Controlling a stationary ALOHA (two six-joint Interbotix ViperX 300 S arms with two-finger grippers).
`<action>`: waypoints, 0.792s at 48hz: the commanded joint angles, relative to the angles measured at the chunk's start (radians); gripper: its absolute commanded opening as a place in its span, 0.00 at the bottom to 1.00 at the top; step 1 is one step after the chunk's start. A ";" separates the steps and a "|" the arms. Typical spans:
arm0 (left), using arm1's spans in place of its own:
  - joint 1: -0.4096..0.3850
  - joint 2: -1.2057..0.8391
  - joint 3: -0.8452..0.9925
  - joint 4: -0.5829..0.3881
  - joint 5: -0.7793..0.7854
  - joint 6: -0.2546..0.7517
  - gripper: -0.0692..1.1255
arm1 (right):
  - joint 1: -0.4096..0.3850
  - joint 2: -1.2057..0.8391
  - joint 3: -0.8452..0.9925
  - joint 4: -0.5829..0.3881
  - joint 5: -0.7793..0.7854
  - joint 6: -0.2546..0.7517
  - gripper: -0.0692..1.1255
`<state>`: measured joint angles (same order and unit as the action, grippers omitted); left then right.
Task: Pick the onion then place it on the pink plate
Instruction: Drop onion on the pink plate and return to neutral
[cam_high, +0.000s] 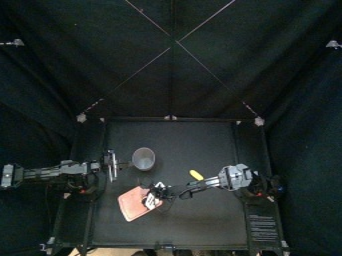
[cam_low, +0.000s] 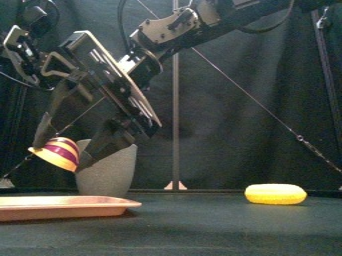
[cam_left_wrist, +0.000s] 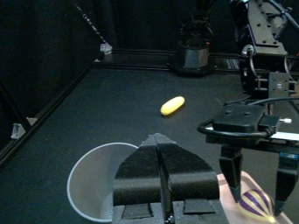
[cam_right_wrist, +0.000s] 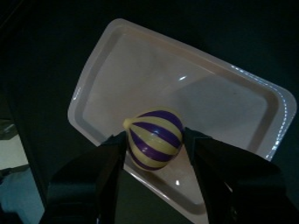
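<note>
The onion (cam_right_wrist: 156, 138), striped purple and yellow, is held between the jaws of my right gripper (cam_right_wrist: 156, 149), which is shut on it. It hangs just above the pink plate (cam_right_wrist: 198, 92). In the front view the onion (cam_low: 58, 153) is above the left part of the plate (cam_low: 67, 206), with the right gripper (cam_low: 63, 148) reaching down to it from the right. From above, the right gripper (cam_high: 156, 193) is over the plate (cam_high: 132, 205). My left gripper (cam_left_wrist: 163, 171) rests shut at the table's left, near the grey cup.
A tall grey speckled cup (cam_high: 143, 157) stands behind the plate, close to the left gripper (cam_high: 112, 166). A yellow toy (cam_low: 275, 194) lies on the table to the right of the plate. The right arm stretches across the table's middle.
</note>
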<state>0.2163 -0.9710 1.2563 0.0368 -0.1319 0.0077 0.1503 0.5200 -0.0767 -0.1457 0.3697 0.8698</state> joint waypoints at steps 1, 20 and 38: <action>0.003 0.003 -0.014 0.002 -0.005 -0.002 0.16 | 0.008 -0.012 -0.048 -0.041 0.000 0.000 0.80; 0.009 0.003 -0.012 0.000 0.011 -0.002 0.16 | 0.012 -0.025 -0.123 -0.150 0.133 0.003 0.94; 0.012 0.002 -0.017 0.002 0.009 0.000 0.16 | 0.015 -0.209 0.029 -0.400 0.126 0.031 0.93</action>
<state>0.2240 -0.9710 1.2579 0.0368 -0.1181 0.0077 0.1657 0.3973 -0.0644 -0.5016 0.5154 0.8974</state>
